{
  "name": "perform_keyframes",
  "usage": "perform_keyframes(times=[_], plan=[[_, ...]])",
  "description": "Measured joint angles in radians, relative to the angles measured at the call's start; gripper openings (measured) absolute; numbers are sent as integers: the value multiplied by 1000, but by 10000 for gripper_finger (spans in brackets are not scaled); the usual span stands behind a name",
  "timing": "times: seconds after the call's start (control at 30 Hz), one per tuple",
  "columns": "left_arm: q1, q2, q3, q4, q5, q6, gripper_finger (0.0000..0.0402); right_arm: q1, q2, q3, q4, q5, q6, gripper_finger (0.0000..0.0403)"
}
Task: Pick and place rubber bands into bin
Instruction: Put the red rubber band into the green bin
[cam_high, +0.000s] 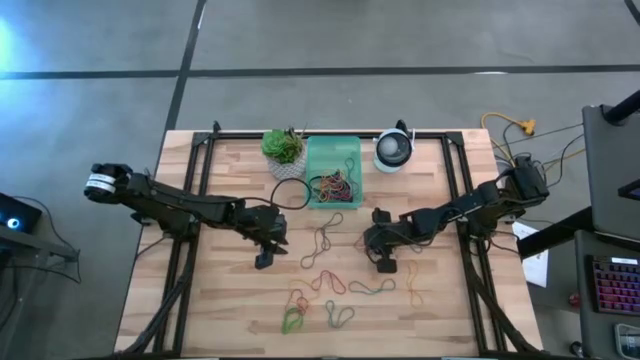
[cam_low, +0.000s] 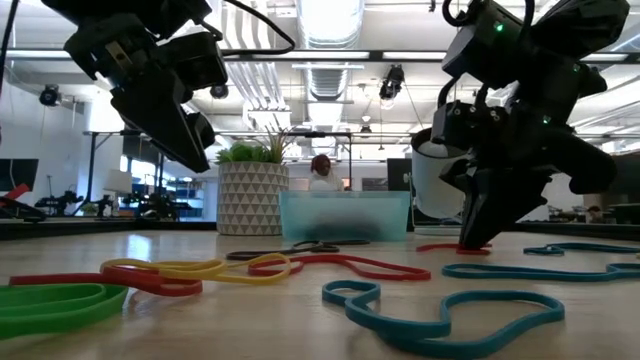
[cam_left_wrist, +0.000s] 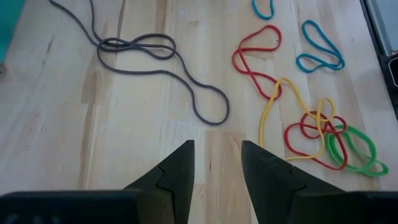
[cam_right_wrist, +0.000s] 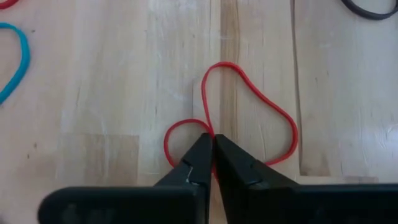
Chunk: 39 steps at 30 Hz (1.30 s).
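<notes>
1. Left gripper (cam_high: 263, 260): mine, held above the wood table (cam_high: 220, 310) left of centre. Fingers (cam_left_wrist: 180, 171) parted by a narrow gap, nothing between them.
2. Ahead of that gripper, on the boards: a long dark band (cam_left_wrist: 161, 68) lying in twisted loops; beside it a tangle of red, yellow and green bands (cam_left_wrist: 323, 134); two teal bands (cam_left_wrist: 320, 53) farther out.
3. Far edge, left to right: white pot with green plant (cam_high: 284, 152), then the bin (cam_high: 333, 172), mint-green, touching the pot's side, a heap of mixed rubber bands (cam_high: 335, 185) lying inside it. A round white-and-dark device (cam_high: 394, 150) stands just beside the bin.
4. Right gripper (cam_high: 386, 264): mine, down at the table surface right of centre. Fingertips pressed together, pinching a red band (cam_right_wrist: 249, 118) where its strand crosses; the rest of the loop lies flat on the wood.
5. Near edge: loose bands scattered, green one (cam_high: 293, 320) leftmost.
</notes>
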Motion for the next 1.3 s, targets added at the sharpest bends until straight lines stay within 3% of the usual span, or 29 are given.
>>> perform_keyframes(times=[0.63,1.03,1.3], plan=[[0,0,0,0,0,0,116,31,-181,135,-64,5,-116,8],[0,0,0,26,0,3,116,-19,-169,273,-60,258,-314,8],[0,0,0,26,0,10,116,-152,-169,332,-61,270,-327,8]])
